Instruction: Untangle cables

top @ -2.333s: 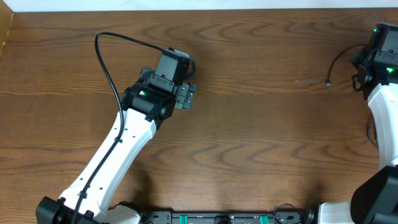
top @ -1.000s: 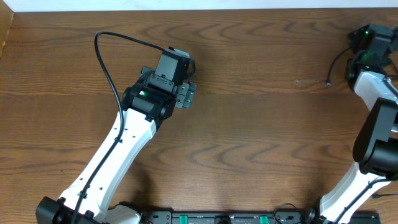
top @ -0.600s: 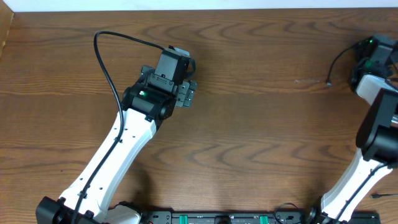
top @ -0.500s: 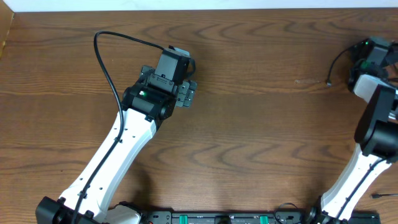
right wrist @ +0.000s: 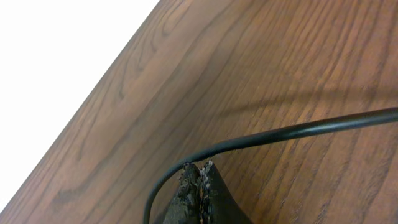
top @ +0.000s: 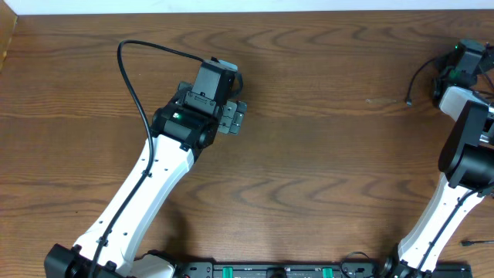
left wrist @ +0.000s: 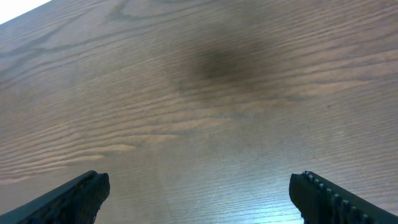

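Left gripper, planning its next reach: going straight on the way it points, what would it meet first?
Probably only the bare table: in the left wrist view nothing lies between or ahead of the open left gripper. How far off the wood is, I cannot tell.

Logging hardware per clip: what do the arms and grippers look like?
Both the left arm and right arm have white links, black joints and green wrist lights. A black cord loops off the left. The left gripper has black, ridged fingers; the right gripper looks black and rough.
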Action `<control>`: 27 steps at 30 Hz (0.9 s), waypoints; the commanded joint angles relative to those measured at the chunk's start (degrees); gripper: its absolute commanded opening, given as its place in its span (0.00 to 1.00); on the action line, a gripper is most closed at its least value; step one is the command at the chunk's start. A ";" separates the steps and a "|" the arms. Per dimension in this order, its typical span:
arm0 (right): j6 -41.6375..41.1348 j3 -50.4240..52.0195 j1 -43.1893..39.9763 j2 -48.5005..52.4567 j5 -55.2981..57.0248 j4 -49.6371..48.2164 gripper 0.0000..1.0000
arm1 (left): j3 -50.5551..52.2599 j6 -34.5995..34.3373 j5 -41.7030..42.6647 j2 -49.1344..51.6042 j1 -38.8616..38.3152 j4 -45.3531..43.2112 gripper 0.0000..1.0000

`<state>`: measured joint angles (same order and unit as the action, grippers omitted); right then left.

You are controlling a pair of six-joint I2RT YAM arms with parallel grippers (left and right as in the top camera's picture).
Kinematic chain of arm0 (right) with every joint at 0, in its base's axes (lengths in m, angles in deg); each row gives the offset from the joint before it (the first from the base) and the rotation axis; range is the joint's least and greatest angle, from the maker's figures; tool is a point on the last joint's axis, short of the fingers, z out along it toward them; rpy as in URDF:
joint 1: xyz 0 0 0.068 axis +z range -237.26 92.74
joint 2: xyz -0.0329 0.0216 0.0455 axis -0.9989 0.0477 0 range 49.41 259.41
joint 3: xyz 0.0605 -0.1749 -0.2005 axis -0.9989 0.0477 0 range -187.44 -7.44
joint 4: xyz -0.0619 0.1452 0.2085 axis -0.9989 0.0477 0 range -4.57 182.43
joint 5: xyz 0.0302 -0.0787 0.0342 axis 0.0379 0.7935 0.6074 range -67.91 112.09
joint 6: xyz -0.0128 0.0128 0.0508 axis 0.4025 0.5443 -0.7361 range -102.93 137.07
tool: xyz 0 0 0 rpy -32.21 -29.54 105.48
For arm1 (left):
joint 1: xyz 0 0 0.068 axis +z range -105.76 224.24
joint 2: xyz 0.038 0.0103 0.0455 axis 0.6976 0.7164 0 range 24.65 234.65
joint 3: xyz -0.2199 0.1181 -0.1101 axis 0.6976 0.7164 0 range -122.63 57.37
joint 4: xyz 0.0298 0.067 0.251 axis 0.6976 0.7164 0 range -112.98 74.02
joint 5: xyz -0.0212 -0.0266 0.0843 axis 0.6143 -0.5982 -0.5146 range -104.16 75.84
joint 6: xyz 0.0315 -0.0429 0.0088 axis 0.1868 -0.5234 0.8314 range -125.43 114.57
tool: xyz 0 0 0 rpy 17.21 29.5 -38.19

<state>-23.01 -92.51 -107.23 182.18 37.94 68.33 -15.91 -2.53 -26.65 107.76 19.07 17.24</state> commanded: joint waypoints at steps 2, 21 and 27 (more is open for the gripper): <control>1.57 -0.92 -0.20 1.57 -4.68 0.68 0.01 | -0.09 -0.63 0.94 0.11 0.13 -0.04 0.98; 3.93 -2.14 -0.81 6.34 -2.16 -7.19 0.70 | -0.09 -0.61 0.94 0.11 0.13 -0.48 0.98; 3.91 -3.98 -0.90 9.33 -4.33 -7.21 0.45 | -0.09 -0.61 0.94 0.11 0.13 -0.48 0.98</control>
<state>-19.16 -95.62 -107.78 189.32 35.12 60.48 -15.91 -2.64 -26.04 107.76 19.07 16.89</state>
